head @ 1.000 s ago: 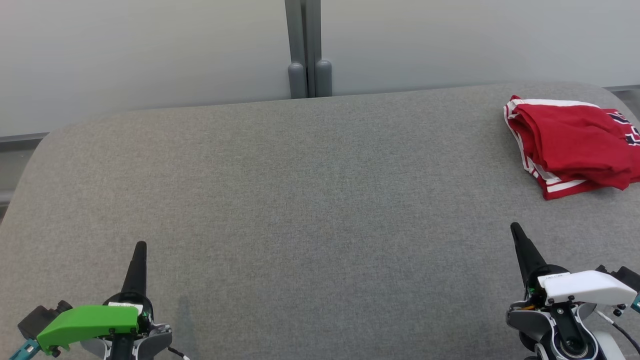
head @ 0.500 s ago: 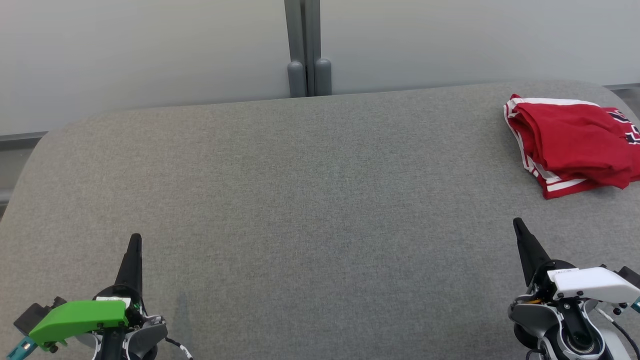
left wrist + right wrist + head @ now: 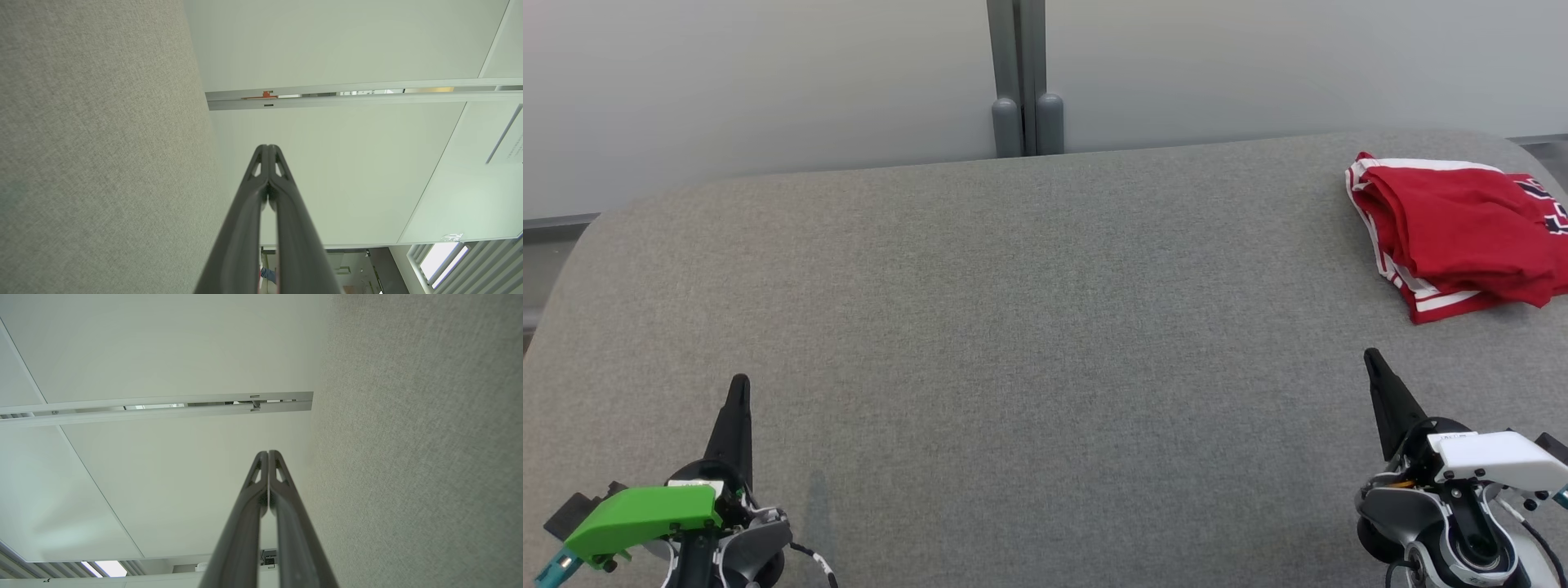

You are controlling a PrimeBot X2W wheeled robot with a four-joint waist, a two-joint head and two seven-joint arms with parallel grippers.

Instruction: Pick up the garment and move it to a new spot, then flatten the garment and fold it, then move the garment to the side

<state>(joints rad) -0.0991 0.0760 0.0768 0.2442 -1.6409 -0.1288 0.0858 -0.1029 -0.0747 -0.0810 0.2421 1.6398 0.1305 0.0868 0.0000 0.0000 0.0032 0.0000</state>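
The garment (image 3: 1454, 233), red with white striped trim and some dark lettering, lies in a loosely folded heap at the far right of the bench (image 3: 1045, 327), its right part cut off by the edge of the head view. Nothing touches it. The grey fabric around it and across the bench's middle is bare.

The right jaws sit at the near right, well apart from the garment and nearer than it. They are pressed fully together with nothing between them, and the dark fingers (image 3: 1388, 404) point toward the far side, leaning slightly left. A white cover (image 3: 1494, 461) sits on that wrist.

The left jaws are at the near left, likewise closed tight and empty, with their fingers (image 3: 734, 425) pointing to the far side above a green cover (image 3: 637, 514).

Both wrist views show the fingers (image 3: 245, 228) (image 3: 245, 526) meeting at the tips.

Beyond the bench's far edge stand pale wall panels (image 3: 768, 82), joined by a grey post (image 3: 1017, 77).
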